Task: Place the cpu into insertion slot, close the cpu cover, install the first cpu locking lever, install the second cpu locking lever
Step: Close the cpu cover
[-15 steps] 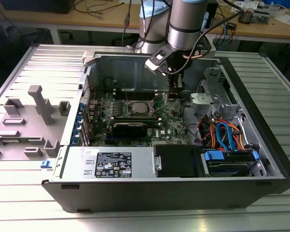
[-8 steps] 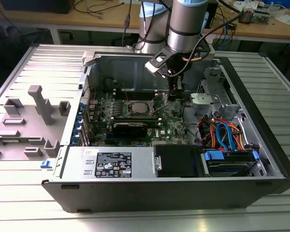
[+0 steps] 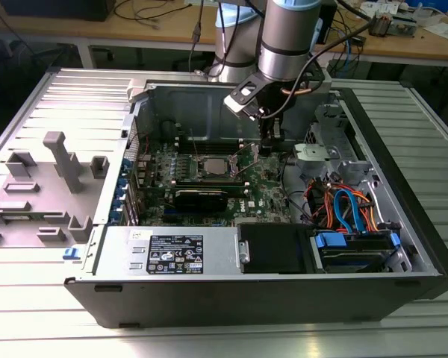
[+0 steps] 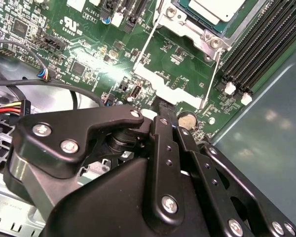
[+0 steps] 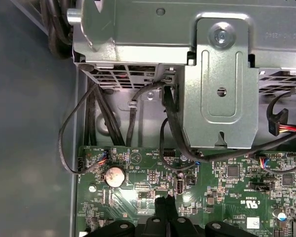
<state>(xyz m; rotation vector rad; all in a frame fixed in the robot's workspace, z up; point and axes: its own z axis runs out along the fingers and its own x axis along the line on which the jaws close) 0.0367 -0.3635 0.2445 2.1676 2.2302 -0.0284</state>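
The cpu (image 4: 218, 7) shows its silvery-grey top inside the insertion slot (image 3: 209, 165) on the green board. A silvery metal frame, the cpu cover (image 4: 183, 25), is open, swung off it toward my gripper. The cover's two thin sides run from the slot's corners toward my gripper. My gripper (image 3: 267, 148) hangs over the board on the exterior view's right of the slot, apart from it. Its black fingertips (image 5: 160, 201) are pressed together with nothing between them, just above the board near a small port, and the gripper (image 4: 166, 105) also appears in the second wrist view.
Long black memory slots (image 4: 266, 39) flank the slot. A coin battery (image 5: 113, 175) sits near the fingertips. A grey metal bracket (image 5: 221, 79) and black cables (image 5: 170, 116) stand just beyond. Drive cage and coloured cables (image 3: 347, 209) fill the case's right in the exterior view.
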